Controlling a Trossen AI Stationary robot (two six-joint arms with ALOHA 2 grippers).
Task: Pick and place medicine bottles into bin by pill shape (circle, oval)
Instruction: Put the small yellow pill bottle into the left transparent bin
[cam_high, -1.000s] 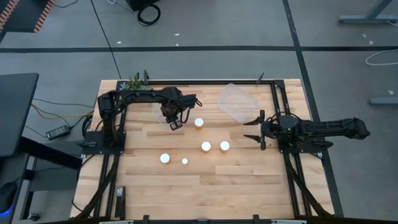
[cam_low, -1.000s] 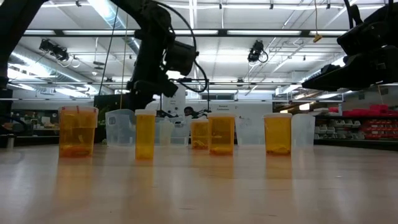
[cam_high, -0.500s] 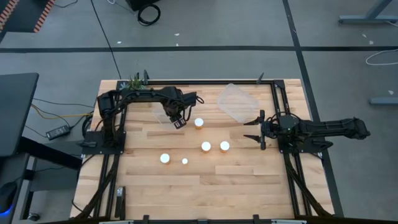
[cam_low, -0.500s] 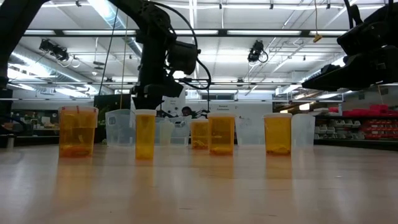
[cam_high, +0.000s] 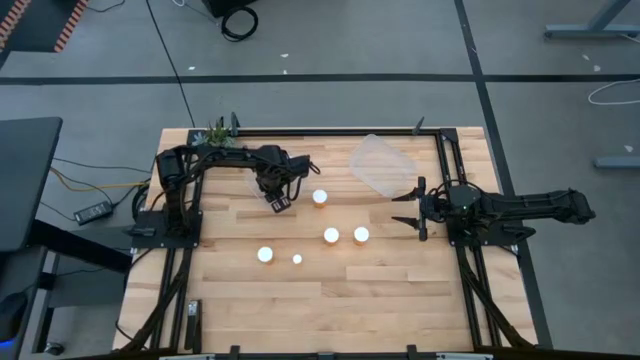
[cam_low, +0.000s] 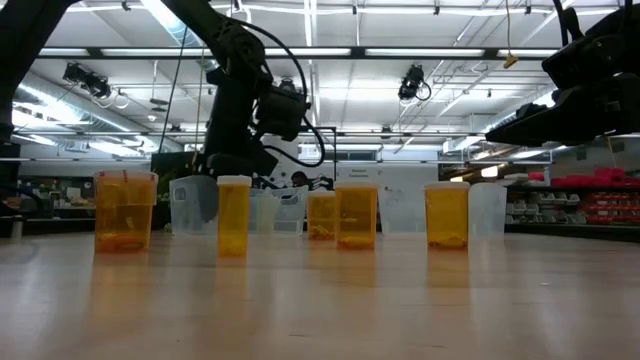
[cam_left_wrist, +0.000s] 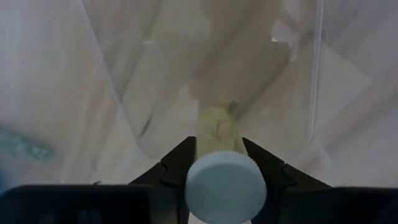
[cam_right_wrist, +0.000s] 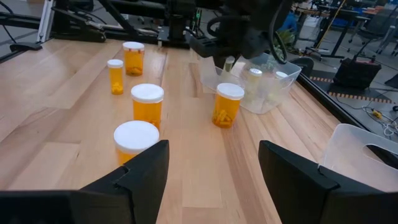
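Note:
My left gripper (cam_high: 276, 198) points down over a clear bin (cam_high: 258, 180) near the table's far left and is shut on a small medicine bottle (cam_left_wrist: 219, 134) with a white cap (cam_left_wrist: 225, 190). In the right wrist view that bin (cam_right_wrist: 266, 93) holds two white-capped bottles. Several more medicine bottles stand upright on the table: one (cam_high: 320, 197) beside the bin, two wide ones (cam_high: 331, 236) (cam_high: 361, 235) mid-table, and one wide (cam_high: 265, 254) and one small (cam_high: 297, 259) nearer the front. My right gripper (cam_high: 408, 208) waits open at the right, level, touching nothing. My left gripper pinches the small bottle's pale body just under the cap (cam_left_wrist: 214, 144) between its two fingers (cam_left_wrist: 177, 167). The fingers come from above, pointing down, and lie along the bottle. The bottle stands upright in the hold, cap up, lowered close to the bin's floor.
A second clear bin (cam_high: 382, 165) lies at the far right of centre, near my right gripper. Black frame rails (cam_high: 440, 150) run along the table's far and side edges. Bare wood (cam_high: 330, 300) stretches across the near half of the table.
My left gripper has sunk toward the clear bin with the small bottle still upright between its fingers, after drifting a little sideways above it. My right gripper has kept still.

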